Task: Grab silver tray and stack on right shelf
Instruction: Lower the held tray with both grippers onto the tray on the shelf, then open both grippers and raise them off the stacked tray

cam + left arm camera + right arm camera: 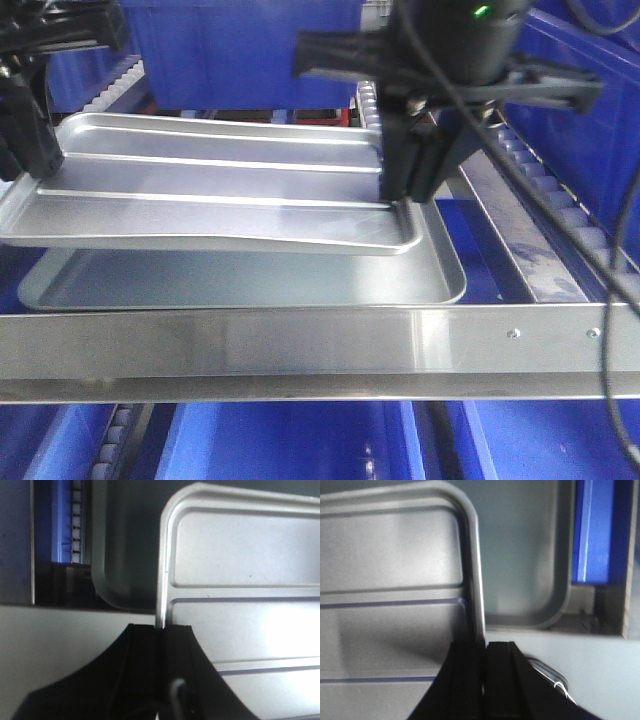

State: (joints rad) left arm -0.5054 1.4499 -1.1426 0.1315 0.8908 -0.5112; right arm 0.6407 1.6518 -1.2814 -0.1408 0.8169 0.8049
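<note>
surroundings: a second tray (250,280) is seen lying on the roller shelf (300,345), blue bins (250,45) behind.
silver tray (220,185): held tilted just above the lower tray.
left gripper (161,630): clamped on its left rim.
right gripper (484,647): clamped on its right rim.

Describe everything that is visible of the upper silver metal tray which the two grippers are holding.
The upper shiny silver metal tray is wide, shallow and rectangular, with rounded corners, a low rim and two long parallel ridges across its base. The left gripper pinches its left rim and the right gripper pinches its right rim. It hangs slightly tilted above a second, similar grey metal tray, which lies on the steel roller shelf behind the flat front bar. Whether the two trays touch cannot be told.
</note>
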